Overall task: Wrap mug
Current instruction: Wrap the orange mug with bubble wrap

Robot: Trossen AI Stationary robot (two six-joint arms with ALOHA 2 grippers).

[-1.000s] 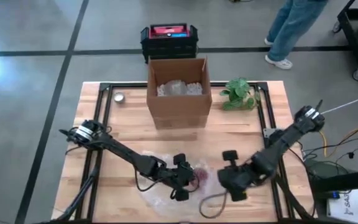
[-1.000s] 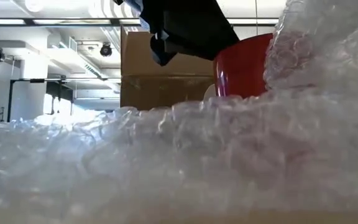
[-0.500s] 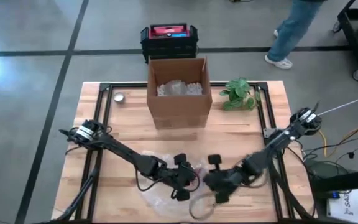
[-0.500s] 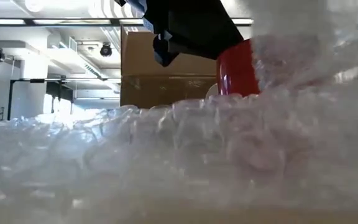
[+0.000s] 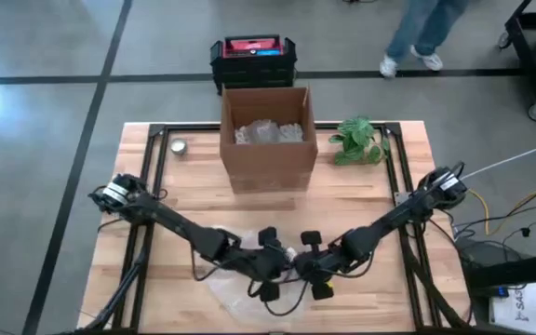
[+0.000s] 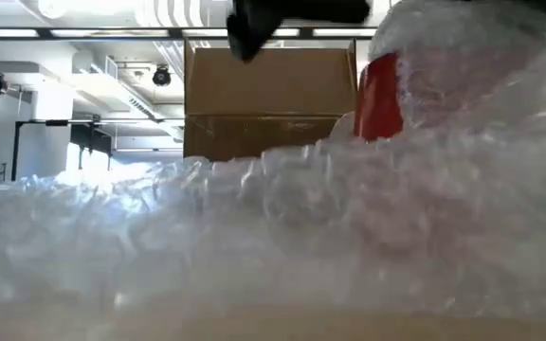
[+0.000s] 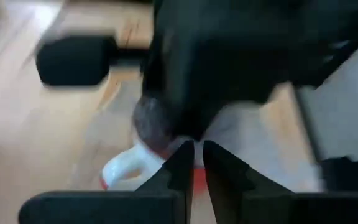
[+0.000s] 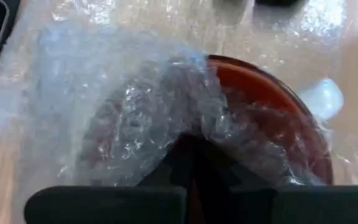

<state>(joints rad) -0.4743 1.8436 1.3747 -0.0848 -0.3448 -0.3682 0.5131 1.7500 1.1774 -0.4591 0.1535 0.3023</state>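
Note:
A red mug with a white handle stands on a sheet of clear bubble wrap near the table's front middle. Part of the wrap is drawn up over the mug's top. In the low view the wrap covers most of the mug. My right gripper is at the mug's right side, shut on the wrap. At the mug's left side is my left gripper, its fingers nearly together above the mug. My right gripper pinches a bunched fold of the bubble wrap between its two fingers. It holds the fold over the mug's open top, and the sheet runs from there down to the table. My left gripper is close over the mug; I cannot tell whether it touches it.
An open cardboard box holding more wrap stands at the table's far middle. A small plant is to its right and a small tin to its left. A person's legs show on the floor beyond the table.
My right gripper has gone toward the table's left edge, up to the mug, bringing its fold of bubble wrap along. The wrap now lies over the mug's top and hides more of it. The person behind the table has walked farther away.

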